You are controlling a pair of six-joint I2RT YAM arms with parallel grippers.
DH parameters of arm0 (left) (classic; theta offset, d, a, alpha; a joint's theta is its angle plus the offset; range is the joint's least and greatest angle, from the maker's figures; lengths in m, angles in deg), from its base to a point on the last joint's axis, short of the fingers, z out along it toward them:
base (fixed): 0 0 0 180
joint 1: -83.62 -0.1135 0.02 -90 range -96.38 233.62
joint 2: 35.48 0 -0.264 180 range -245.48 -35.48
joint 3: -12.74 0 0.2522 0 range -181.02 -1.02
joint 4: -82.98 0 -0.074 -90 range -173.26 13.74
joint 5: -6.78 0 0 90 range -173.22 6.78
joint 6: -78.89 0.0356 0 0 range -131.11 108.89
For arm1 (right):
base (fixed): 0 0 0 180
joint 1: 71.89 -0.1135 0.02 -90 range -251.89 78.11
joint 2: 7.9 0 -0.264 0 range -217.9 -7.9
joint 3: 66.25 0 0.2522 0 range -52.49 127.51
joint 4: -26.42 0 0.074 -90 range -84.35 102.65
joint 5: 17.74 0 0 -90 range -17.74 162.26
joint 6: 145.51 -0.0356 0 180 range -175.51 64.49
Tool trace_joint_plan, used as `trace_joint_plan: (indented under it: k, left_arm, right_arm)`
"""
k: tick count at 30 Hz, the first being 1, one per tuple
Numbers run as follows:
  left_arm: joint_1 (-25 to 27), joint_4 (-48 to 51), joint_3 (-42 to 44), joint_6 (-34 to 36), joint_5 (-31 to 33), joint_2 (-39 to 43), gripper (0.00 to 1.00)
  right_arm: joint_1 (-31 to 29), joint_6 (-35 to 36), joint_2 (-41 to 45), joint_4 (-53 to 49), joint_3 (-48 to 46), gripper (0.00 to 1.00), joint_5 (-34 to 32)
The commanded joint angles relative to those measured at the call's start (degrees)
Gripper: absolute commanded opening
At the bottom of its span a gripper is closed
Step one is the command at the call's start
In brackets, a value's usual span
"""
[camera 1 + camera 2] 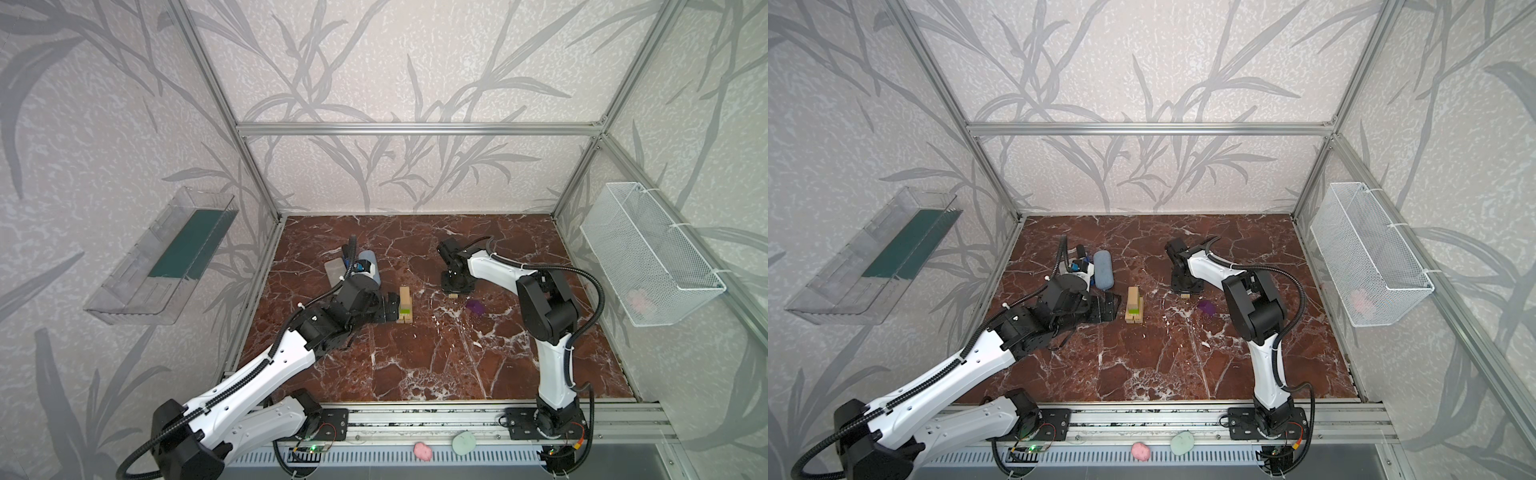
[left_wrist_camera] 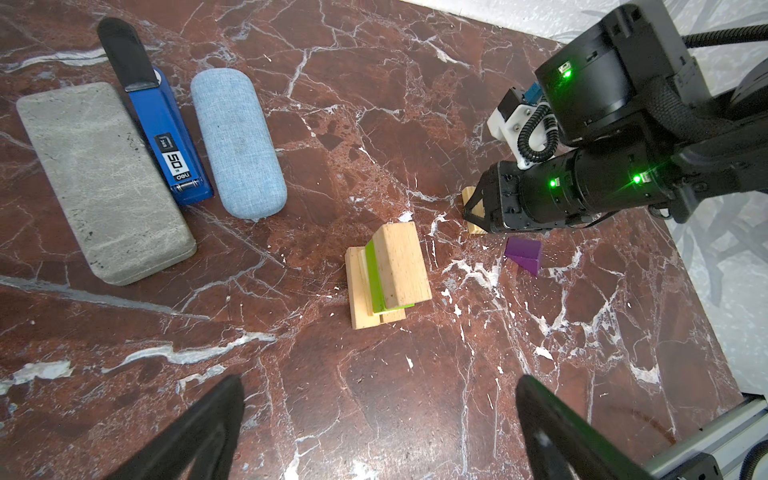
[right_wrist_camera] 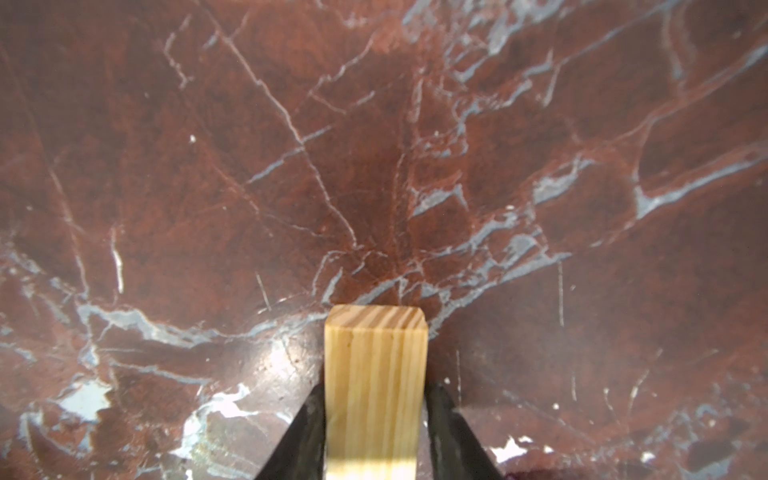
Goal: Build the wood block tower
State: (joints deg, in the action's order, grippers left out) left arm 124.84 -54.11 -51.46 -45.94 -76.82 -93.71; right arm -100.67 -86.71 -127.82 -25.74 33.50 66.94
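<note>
— The right claw [image 3: 376, 390]: what has it got?

— A tan block [image 3: 376, 365]. In the right wrist view the two dark fingers [image 3: 309, 428] lie against its long sides, one on each. The jaws stand narrow, closed on the wood, and the block's far end juts out past the fingertips.

— Is it up off the table [image 3: 249, 166]?

— Hard to say. In both top views that claw points straight down with the block a small tan scrap at its tip, low over the marble. Whether the block touches the marble is too small to judge.

— And the left claw [image 2: 379, 380]?

— Spread wide, holding nothing. The tower [image 2: 386, 274] stands ahead of its open fingers, not between them. In both top views the claw sits just beside the stack.

— Where is the tower from the right claw?

— Well apart, over on the left arm's side, with bare marble between. It has tan pieces at the bottom, a lime-green block [image 2: 374, 282] above them and a tan piece on top, sitting a little askew.

— The purple block [image 2: 524, 253]?

— Loose on the table, near the right claw on the side away from the tower, and not touching the claw.

— Anything else about?

— A grey case [image 2: 104, 178], a blue stapler [image 2: 166, 141] and a light-blue case [image 2: 239, 145] lie side by side, clear of the blocks.
</note>
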Motion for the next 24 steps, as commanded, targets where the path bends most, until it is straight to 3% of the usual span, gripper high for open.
trace_joint_plan:
  k: [1, 17, 24]
  left_arm:
    - [-0.17, 0.69, -1.11, 0.79, 1.16, 0.14, 0.99]
    - [-0.67, 0.92, -1.79, 0.69, -0.05, -0.23, 1.0]
    - [-1.31, 2.07, -1.0, 1.03, -3.96, -0.31, 1.0]
  right_arm:
    - [0.14, 0.61, -2.02, 0.58, -0.28, 0.38, 0.05]
    - [0.05, 2.81, 5.64, 1.37, -4.52, 0.28, 1.98]
    - [-1.75, 2.36, 11.28, -1.73, -6.28, 0.28, 2.37]
